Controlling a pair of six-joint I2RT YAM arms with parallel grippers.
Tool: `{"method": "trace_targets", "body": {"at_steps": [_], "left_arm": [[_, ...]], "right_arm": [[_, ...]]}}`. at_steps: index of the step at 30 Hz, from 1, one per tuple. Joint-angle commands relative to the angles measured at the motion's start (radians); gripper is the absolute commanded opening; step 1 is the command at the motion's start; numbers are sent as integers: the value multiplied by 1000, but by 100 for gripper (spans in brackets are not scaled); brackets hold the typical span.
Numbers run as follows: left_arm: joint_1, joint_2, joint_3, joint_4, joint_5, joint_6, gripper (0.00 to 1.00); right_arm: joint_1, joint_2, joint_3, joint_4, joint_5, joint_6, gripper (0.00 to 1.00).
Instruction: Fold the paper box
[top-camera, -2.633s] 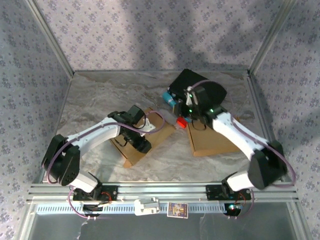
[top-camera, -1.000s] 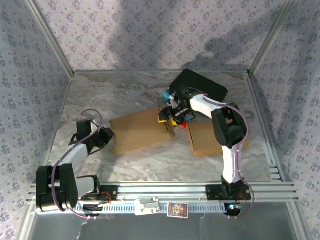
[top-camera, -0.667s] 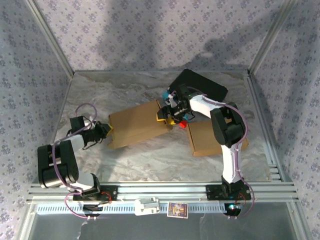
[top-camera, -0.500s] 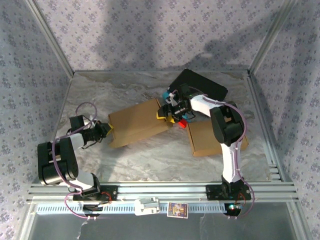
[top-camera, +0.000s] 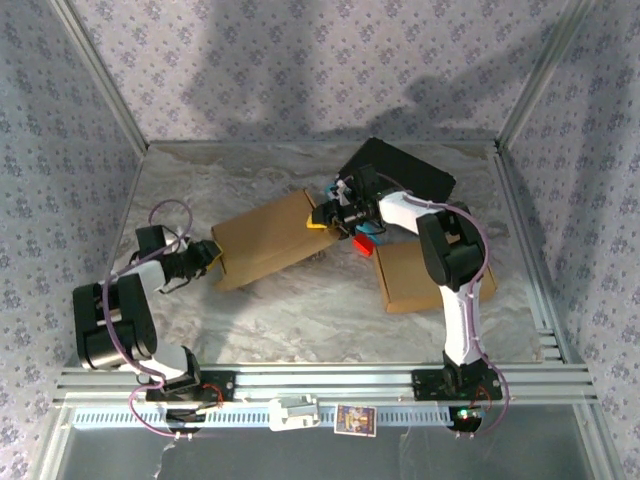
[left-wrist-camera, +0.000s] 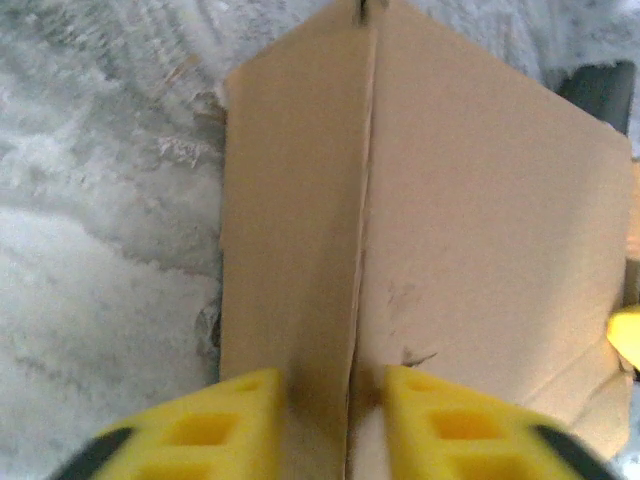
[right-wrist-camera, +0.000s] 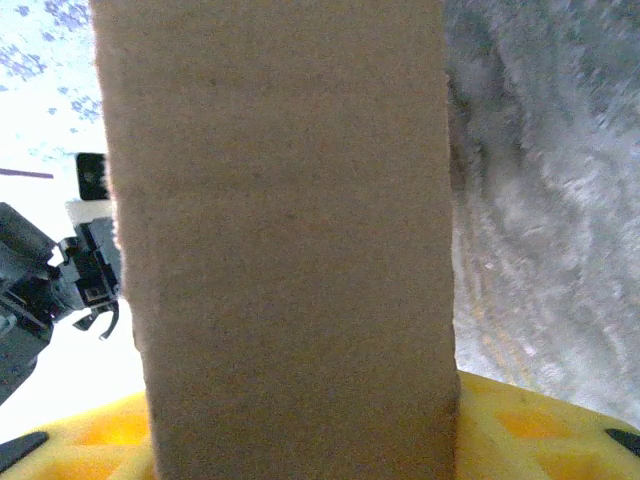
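The brown paper box (top-camera: 262, 238) lies folded flat and slanted at mid-table. Its crease runs straight up the left wrist view, where the paper box (left-wrist-camera: 480, 210) spreads wide. My left gripper (top-camera: 211, 258) is at the box's near-left end. Its yellow fingers (left-wrist-camera: 240, 420) stand open on either side of the crease, with small gaps to it. My right gripper (top-camera: 322, 214) is at the far-right end, closing on a cardboard panel of the paper box (right-wrist-camera: 280, 220). That panel spans the whole gap between its yellow fingers (right-wrist-camera: 545, 430).
A second flat cardboard piece (top-camera: 420, 278) lies to the right under the right arm. A black block (top-camera: 405, 168) sits at the back. A small red item (top-camera: 362, 243) and a blue one (top-camera: 331, 189) lie near the right gripper. Metal frame rails edge the table.
The box has swung and shifted toward the back with both grippers. My left jaws, shut on its end a second ago, have opened. My right jaws have opened wider and are now closing on the panel.
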Motion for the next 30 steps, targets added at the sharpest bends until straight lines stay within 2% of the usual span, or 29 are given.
{"method": "trace_targets", "body": {"at_steps": [1,4,5,8,9,12,14,17,18,21,23,25,27,29,30], "left_arm": [[-82,-146,87,-166,-120,75,44],[-190,-236,184,-253,-256,87,49],[-229,-263,210,-259,-288,102,54],[-422,-373,268,-263,-436,230,80],[-492,-414,280,-263,-482,287,86],[-679,-490,341,-345,-564,469,88],[-803,-508,400,-463,-641,584,99],[-969,-512,469,-606,-771,729,100],[-998,-503,490,-646,-844,753,100],[-1001,-496,495,-718,-911,777,100],[-1001,-502,487,-707,-901,784,100],[-1017,-503,494,-703,-829,828,100],[-1094,-489,498,-730,-840,950,100],[-1180,-436,509,-792,-932,1067,100],[-1196,-411,511,-805,-955,1096,100]], "right_arm": [[-5,-71,-9,29,-47,154,52],[-32,-68,0,-70,-81,213,51],[-38,-69,4,-102,-94,219,51],[-54,-95,26,-249,-104,174,51],[-59,-108,33,-305,-104,156,51],[-77,-154,25,-430,-104,142,50],[-91,-192,6,-491,-106,136,49],[-106,-235,-4,-618,-101,106,49],[-108,-247,-9,-646,-94,95,48],[-109,-263,-28,-676,-82,93,48],[-108,-257,-48,-668,-76,110,46],[-110,-255,-59,-661,-75,134,46],[-116,-255,-55,-673,-76,142,46],[-128,-250,-34,-716,-76,132,45],[-132,-245,-21,-739,-74,121,46]]}}
